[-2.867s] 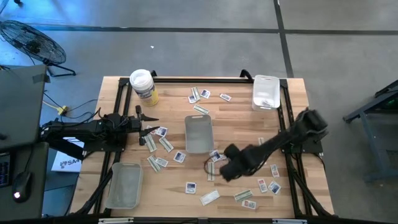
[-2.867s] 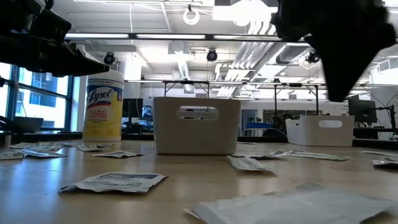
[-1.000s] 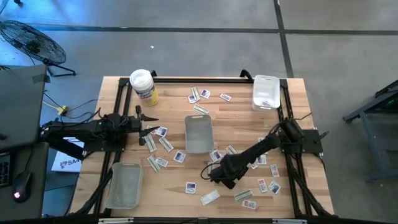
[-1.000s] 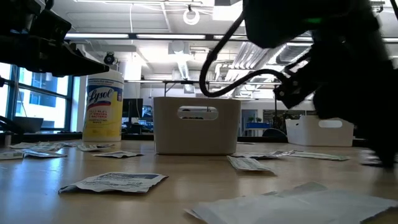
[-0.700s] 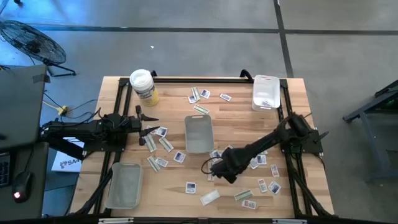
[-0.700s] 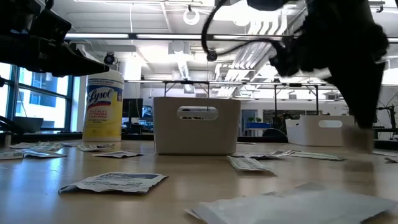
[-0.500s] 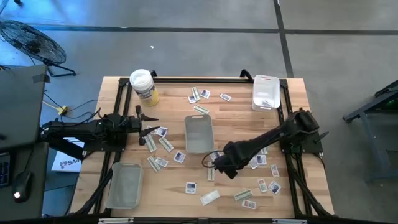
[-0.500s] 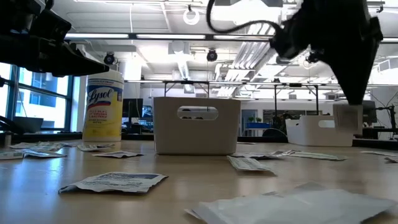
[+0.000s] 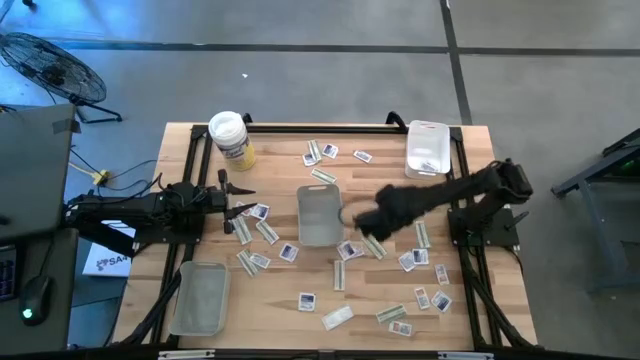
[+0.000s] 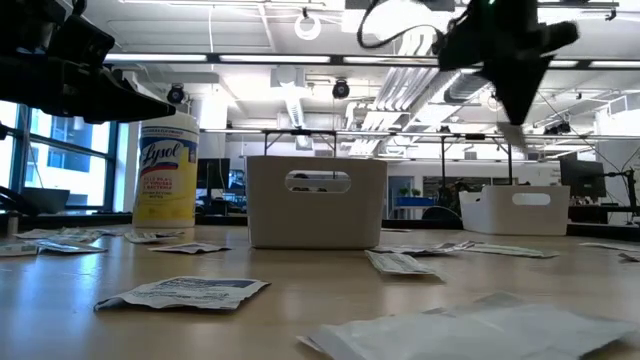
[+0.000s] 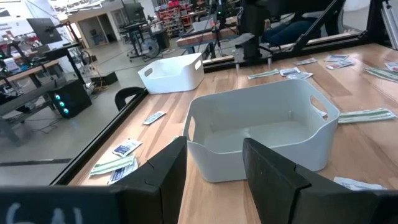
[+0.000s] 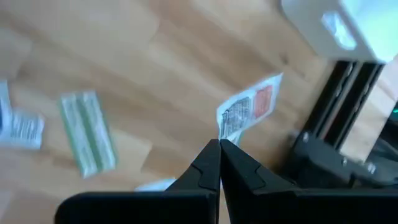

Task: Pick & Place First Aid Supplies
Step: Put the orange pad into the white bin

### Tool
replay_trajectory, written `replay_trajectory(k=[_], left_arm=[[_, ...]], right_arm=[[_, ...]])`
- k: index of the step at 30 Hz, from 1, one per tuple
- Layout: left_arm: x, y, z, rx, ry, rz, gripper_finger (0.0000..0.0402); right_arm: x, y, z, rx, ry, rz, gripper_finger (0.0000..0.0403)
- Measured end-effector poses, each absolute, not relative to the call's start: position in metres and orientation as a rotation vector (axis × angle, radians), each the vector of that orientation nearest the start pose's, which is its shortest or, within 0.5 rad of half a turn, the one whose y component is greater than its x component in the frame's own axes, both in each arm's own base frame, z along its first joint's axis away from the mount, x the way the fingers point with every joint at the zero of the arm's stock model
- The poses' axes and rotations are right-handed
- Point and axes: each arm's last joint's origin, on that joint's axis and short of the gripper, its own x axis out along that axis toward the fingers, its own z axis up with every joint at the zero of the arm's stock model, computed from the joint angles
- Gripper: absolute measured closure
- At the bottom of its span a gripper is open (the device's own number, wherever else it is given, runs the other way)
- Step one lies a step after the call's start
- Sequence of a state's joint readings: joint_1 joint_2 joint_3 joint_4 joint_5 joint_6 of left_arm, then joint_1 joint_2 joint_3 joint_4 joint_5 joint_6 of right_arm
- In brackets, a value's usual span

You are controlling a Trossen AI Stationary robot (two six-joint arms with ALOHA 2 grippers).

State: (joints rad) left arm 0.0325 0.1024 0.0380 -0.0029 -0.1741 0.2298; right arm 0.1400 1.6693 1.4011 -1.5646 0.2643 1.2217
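Packet (image 12: 247, 111), white, red print: light, limp, probably slippery foil; my right claw (image 12: 219, 144) pinches one edge, fingers fully closed, above the table (image 9: 280, 290).

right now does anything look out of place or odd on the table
Yes: the packets lie scattered loose across the wooden table at all angles, while the middle tray looks empty. The right gripper pinches one packet.

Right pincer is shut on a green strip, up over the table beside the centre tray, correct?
Not a green strip. The right wrist view shows the right pincer shut on a white packet with red print, up beside the centre tray.
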Motion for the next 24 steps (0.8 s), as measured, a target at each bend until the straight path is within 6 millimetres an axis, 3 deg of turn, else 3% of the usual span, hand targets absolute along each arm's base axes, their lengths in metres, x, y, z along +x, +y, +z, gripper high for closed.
replay_trajectory(k=[7,14,18,24], left_arm=[[0.102,0.008,0.168,0.234,0.091,0.198,0.0247],[0.102,0.008,0.168,0.234,0.090,0.198,0.0247],[0.102,0.008,0.168,0.234,0.091,0.198,0.0247],[0.102,0.008,0.168,0.234,0.091,0.198,0.0247]], right_arm=[[0.259,-0.057,0.262,0.461,1.455,-1.278,0.0403],[0.228,-0.133,0.234,0.542,1.498,-1.396,0.0403],[0.211,-0.159,0.209,0.652,1.493,-1.384,0.0402],[0.189,-0.174,0.187,0.670,1.539,-1.370,0.0379]])
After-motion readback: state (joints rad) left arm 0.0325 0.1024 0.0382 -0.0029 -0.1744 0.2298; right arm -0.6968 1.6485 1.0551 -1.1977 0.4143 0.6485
